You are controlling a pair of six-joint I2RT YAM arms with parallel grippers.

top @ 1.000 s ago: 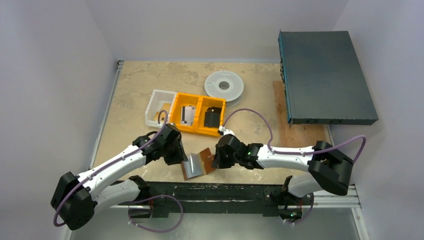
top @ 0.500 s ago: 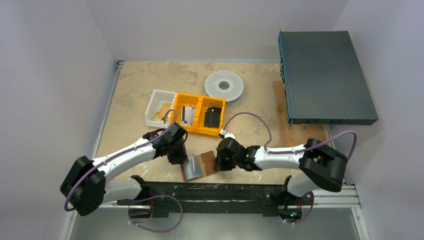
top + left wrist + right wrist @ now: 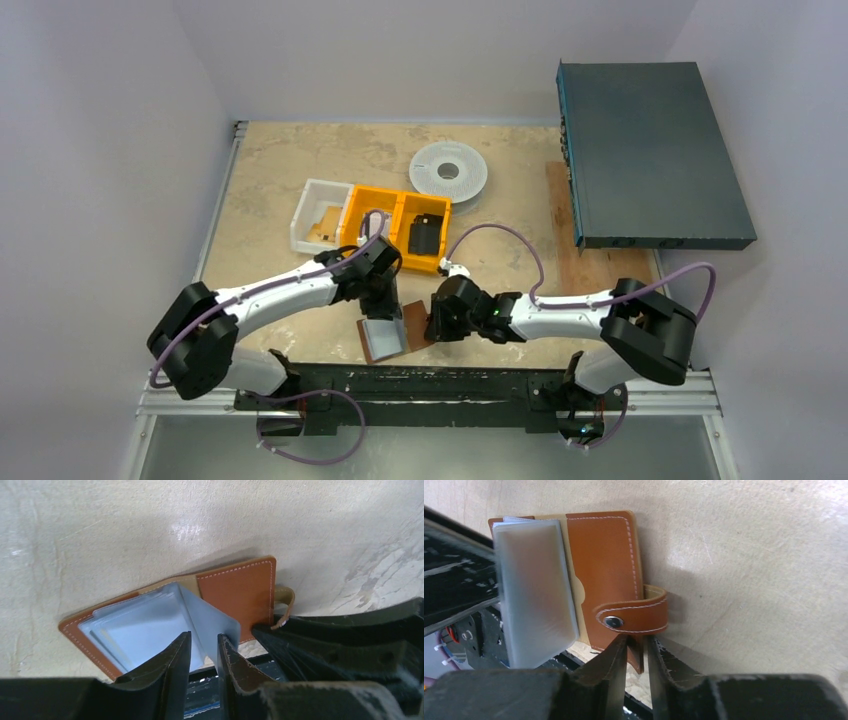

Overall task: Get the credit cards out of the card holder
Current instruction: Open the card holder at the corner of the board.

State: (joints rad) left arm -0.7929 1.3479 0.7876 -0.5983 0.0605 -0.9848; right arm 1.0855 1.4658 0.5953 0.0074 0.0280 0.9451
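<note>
The brown leather card holder (image 3: 413,322) lies open at the table's near edge, also in the left wrist view (image 3: 235,592) and right wrist view (image 3: 604,560). A pale grey-blue leaf (image 3: 382,335) stands up from its middle (image 3: 534,590); I cannot tell if it is a card or a sleeve. Stepped pale layers (image 3: 130,630) fill the left half. My left gripper (image 3: 385,306) is above it, jaws a narrow gap apart (image 3: 204,636), the leaf (image 3: 212,617) between them against the right finger. My right gripper (image 3: 433,322) is slightly open around the holder's right edge below the snap strap (image 3: 631,617).
An orange two-part bin (image 3: 400,262) holds a greyish item and a black wallet-like item (image 3: 424,234). A white bin (image 3: 306,212) sits left of it, a grey spool (image 3: 449,172) behind. A dark box (image 3: 650,155) on a wooden board (image 3: 575,265) is at the right. The black rail (image 3: 440,380) runs along the near edge.
My left arm has swung right and its gripper has come from left of the holder to over the standing leaf. The right gripper and the holder have barely moved.
</note>
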